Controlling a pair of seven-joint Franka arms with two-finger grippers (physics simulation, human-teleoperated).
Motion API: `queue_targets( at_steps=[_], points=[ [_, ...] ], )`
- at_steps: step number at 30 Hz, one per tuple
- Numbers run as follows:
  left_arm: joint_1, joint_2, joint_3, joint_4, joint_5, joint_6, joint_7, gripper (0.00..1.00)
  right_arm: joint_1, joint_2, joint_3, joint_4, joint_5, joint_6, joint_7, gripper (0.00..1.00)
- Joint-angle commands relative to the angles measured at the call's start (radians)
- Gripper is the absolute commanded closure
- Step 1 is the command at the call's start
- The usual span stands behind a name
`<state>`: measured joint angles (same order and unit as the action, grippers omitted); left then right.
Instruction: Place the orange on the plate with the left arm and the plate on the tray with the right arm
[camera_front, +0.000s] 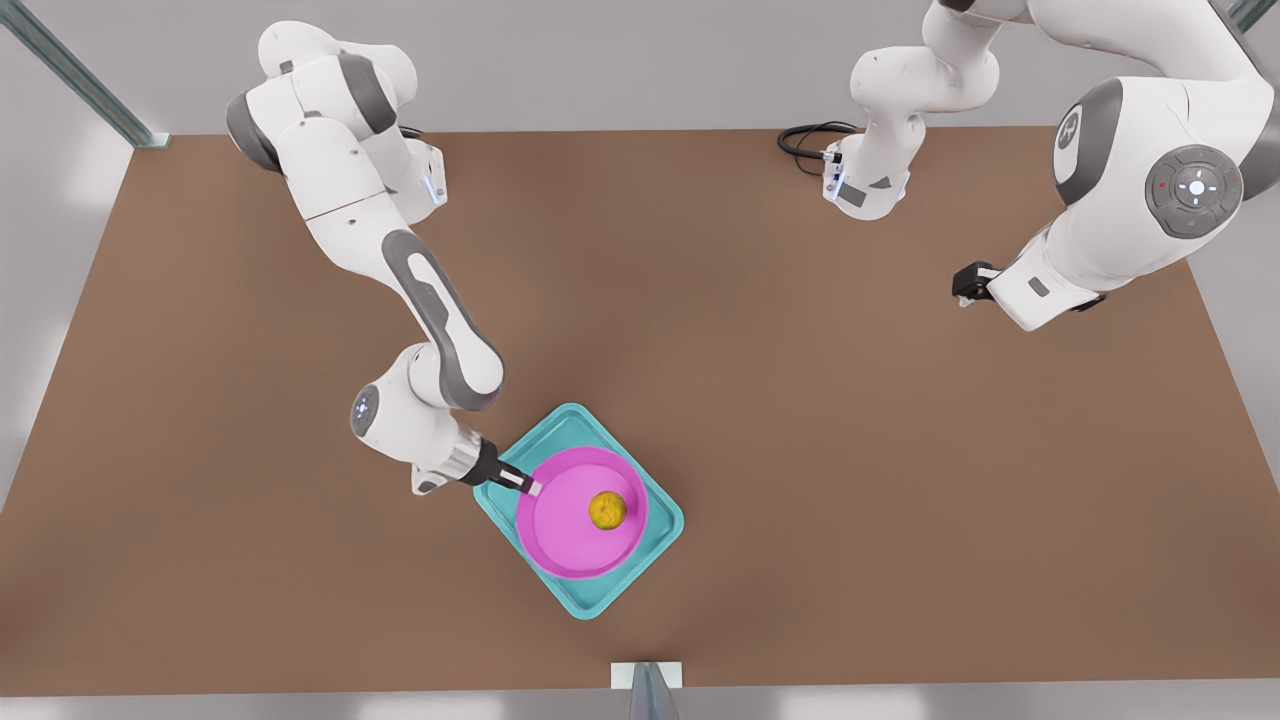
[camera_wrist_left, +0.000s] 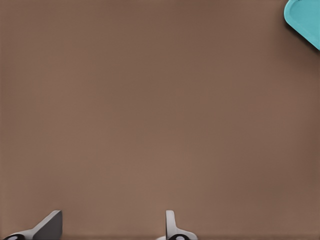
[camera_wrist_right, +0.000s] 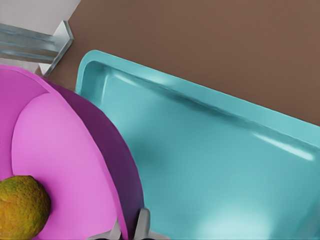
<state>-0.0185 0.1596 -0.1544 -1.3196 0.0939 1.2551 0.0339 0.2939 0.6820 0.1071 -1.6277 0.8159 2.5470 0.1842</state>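
Note:
The pink plate (camera_front: 570, 525) sits over the teal tray (camera_front: 590, 603) near the table's front, with the small orange (camera_front: 607, 509) on it. My right gripper (camera_front: 527, 484) is shut on the plate's rim on the side toward the front view's left. In the right wrist view its fingers (camera_wrist_right: 143, 224) pinch the plate (camera_wrist_right: 60, 150) rim, with the orange (camera_wrist_right: 20, 206) on the dish and the tray (camera_wrist_right: 215, 165) beneath. My left gripper (camera_front: 966, 284) waits far off at the front view's right. In the left wrist view it (camera_wrist_left: 110, 226) is open over bare table, with a tray (camera_wrist_left: 306, 19) corner in sight.
The brown table (camera_front: 800, 420) spreads wide around the tray. A metal post (camera_front: 647, 690) stands at the front edge, close to the tray, and shows as a bracket (camera_wrist_right: 35, 45) in the right wrist view. A black cable (camera_front: 805, 140) lies at the back.

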Motion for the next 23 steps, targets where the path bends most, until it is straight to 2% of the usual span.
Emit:
queue_targets(
  at_steps=[1, 2, 3, 9, 10, 11, 12, 13, 15, 16, 18, 21, 23],
  points=[
    [0.000, -0.002, -0.001, 0.000, 0.001, 0.000, 0.004, 0.00, 0.001, -0.001, 0.000, 0.000, -0.008, -0.027, 0.012, 0.71],
    [0.000, -0.002, -0.001, 0.000, 0.001, 0.000, 0.004, 0.00, 0.002, 0.002, 0.000, 0.002, -0.008, -0.027, 0.014, 0.02],
    [0.000, 0.000, -0.001, 0.000, 0.000, 0.000, 0.004, 0.00, 0.004, 0.004, 0.000, 0.000, -0.008, -0.027, 0.012, 0.00],
    [0.000, 0.000, -0.001, 0.000, 0.001, 0.000, 0.004, 0.00, -0.007, -0.004, -0.001, -0.003, -0.008, -0.060, 0.015, 0.00],
    [0.002, 0.000, -0.001, 0.000, 0.003, 0.000, 0.004, 0.00, -0.012, -0.039, -0.056, 0.000, -0.024, -0.210, 0.015, 0.00],
    [0.000, -0.002, -0.001, 0.000, 0.004, 0.000, 0.004, 0.00, -0.015, -0.081, -0.147, 0.026, -0.110, -0.483, 0.017, 0.00],
    [0.000, -0.002, -0.001, 0.002, 0.004, 0.000, 0.004, 0.00, -0.036, -0.076, -0.262, 0.175, -0.340, -0.884, 0.008, 0.00],
    [0.000, -0.002, -0.001, 0.002, 0.003, 0.000, 0.004, 0.00, -0.131, -0.073, -0.268, 0.296, -0.506, -1.093, -0.104, 0.00],
    [0.002, -0.002, 0.001, 0.002, 0.003, 0.000, 0.004, 0.00, -0.188, -0.105, -0.277, 0.604, -0.750, -1.461, -0.281, 0.00],
    [0.002, 0.000, -0.001, 0.000, 0.003, 0.000, 0.004, 0.00, -0.187, -0.168, -0.277, 0.657, -0.797, -1.518, -0.321, 0.00],
    [0.002, 0.002, -0.001, 0.000, 0.003, 0.001, 0.004, 0.00, -0.188, -0.421, -0.156, 0.551, -0.946, -1.504, -0.318, 0.00],
    [0.003, 0.002, 0.001, 0.000, 0.004, 0.001, 0.004, 0.00, -0.222, -0.499, -0.139, 0.444, -0.936, -1.464, -0.319, 0.00],
    [0.003, 0.002, -0.001, 0.000, 0.003, 0.001, 0.004, 0.00, -0.239, -0.504, -0.124, 0.439, -0.936, -1.461, -0.318, 0.00]
  ],
)
